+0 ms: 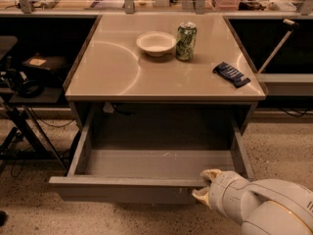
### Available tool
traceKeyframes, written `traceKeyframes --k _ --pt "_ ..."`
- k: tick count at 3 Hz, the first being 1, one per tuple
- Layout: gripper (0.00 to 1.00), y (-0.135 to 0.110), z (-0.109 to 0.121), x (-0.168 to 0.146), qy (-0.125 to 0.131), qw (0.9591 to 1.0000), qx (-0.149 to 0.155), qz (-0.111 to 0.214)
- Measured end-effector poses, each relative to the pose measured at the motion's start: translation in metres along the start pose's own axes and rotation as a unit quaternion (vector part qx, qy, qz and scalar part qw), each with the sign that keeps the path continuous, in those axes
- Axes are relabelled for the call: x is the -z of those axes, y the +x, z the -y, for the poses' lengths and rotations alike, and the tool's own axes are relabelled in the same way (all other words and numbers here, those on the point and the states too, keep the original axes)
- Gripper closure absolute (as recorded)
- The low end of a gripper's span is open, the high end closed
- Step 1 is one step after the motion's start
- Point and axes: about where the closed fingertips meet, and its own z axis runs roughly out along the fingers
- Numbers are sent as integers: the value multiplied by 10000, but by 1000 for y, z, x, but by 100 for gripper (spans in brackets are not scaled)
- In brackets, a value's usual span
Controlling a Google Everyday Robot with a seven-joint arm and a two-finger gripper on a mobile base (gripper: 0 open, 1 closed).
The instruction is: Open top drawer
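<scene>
The wide grey handleless top drawer [127, 189] stands far out from under the beige square-topped table [112, 77], its deep grey box showing below the table's front edge. The robot's white two-finger gripper [205, 184] is below the table's front right corner, its pale fingers [211, 174] pinching the right end of the drawer front, one inside and one outside. On the table's far half sit a shallow white bowl [156, 43] and, just right of it, an upright green drink can [186, 41]. A dark flat packet [231, 74] lies near the table's right edge.
</scene>
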Motion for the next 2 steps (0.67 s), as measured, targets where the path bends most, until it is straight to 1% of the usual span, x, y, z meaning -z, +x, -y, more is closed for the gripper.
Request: traceKeyframes --k 2 --pt "100 4 -5 5 23 10000 -57 -9"
